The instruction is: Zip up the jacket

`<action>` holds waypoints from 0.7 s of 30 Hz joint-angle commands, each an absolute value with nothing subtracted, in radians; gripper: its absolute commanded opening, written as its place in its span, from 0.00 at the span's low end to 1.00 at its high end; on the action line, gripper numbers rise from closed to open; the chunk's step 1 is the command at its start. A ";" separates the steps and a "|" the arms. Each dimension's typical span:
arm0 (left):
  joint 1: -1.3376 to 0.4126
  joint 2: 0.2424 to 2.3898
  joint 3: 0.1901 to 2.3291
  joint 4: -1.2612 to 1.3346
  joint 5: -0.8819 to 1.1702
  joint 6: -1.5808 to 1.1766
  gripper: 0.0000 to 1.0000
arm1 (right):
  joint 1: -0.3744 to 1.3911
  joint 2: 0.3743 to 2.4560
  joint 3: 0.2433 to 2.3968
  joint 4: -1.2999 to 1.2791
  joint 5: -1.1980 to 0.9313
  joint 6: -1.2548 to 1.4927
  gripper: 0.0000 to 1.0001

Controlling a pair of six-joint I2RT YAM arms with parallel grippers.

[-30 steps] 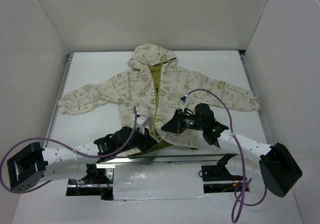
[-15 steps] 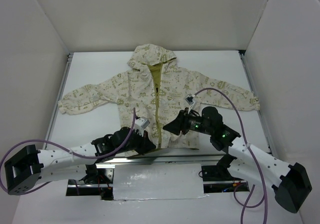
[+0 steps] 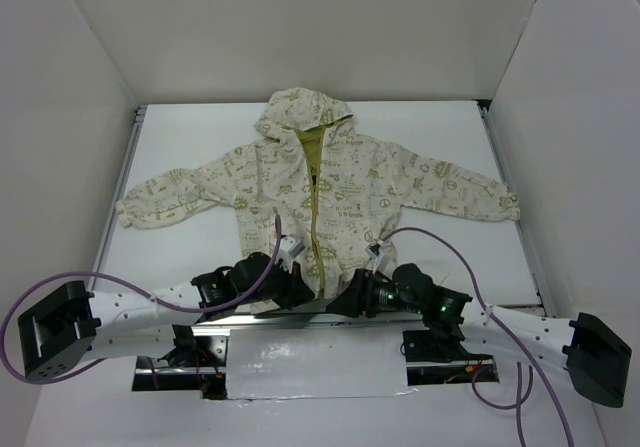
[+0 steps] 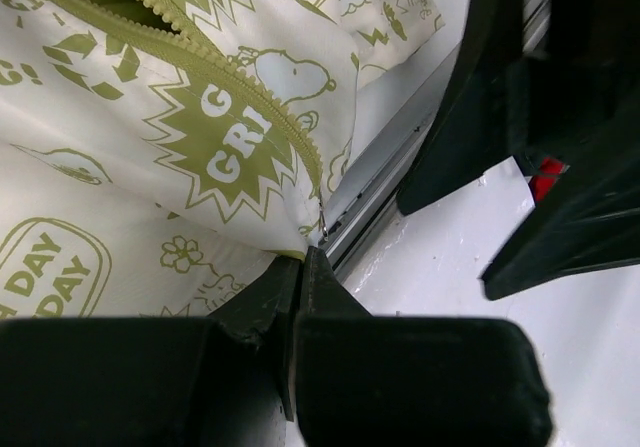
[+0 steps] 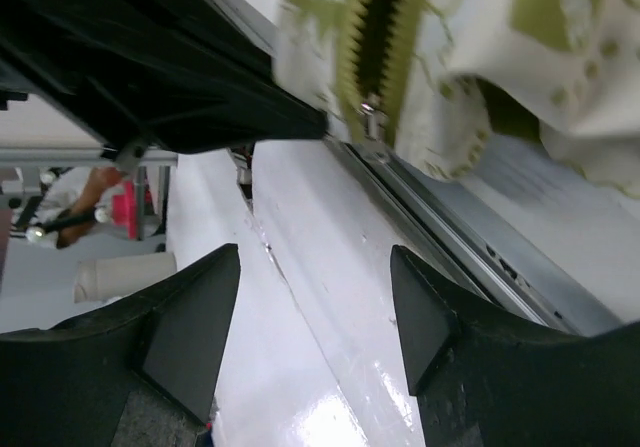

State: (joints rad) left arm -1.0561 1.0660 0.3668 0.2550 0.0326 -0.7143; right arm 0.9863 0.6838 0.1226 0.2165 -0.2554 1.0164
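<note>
The jacket (image 3: 350, 182) lies flat on the white table with its hood at the far side; it is cream with olive prints. Its olive zipper (image 3: 318, 217) runs down the middle and is open near the collar. My left gripper (image 3: 298, 292) sits at the bottom hem beside the zipper's lower end. In the left wrist view its jaws (image 4: 303, 255) are shut on the hem corner of the jacket (image 4: 150, 197). My right gripper (image 3: 348, 302) hangs just right of it, open and holding nothing. In the right wrist view the zipper slider (image 5: 372, 117) shows ahead of the open right gripper (image 5: 315, 272).
A metal rail (image 4: 390, 182) runs along the table's near edge under the hem. White walls enclose the table on three sides. A silver-taped plate (image 3: 315, 362) lies between the arm bases. The right arm's black body (image 4: 530, 117) stands close to my left gripper.
My right gripper has opened, let go of the right front panel and drawn back to the near edge. The panel now lies flat. The left gripper has barely moved.
</note>
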 commanded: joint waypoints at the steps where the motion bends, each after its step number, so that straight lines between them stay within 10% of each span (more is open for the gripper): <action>1: -1.055 1.080 0.407 0.339 0.060 -0.729 0.00 | 1.023 0.701 0.069 0.456 -0.167 1.158 0.69; 21: -1.054 1.140 0.394 0.526 0.104 -0.796 0.00 | 1.035 0.876 0.008 0.723 -0.127 1.213 0.59</action>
State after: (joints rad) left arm -1.0557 1.1191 0.3668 0.4435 0.0719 -0.7715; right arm 1.0290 0.9104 0.0460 0.6357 -0.1638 1.1999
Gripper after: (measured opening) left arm 0.104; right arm 0.596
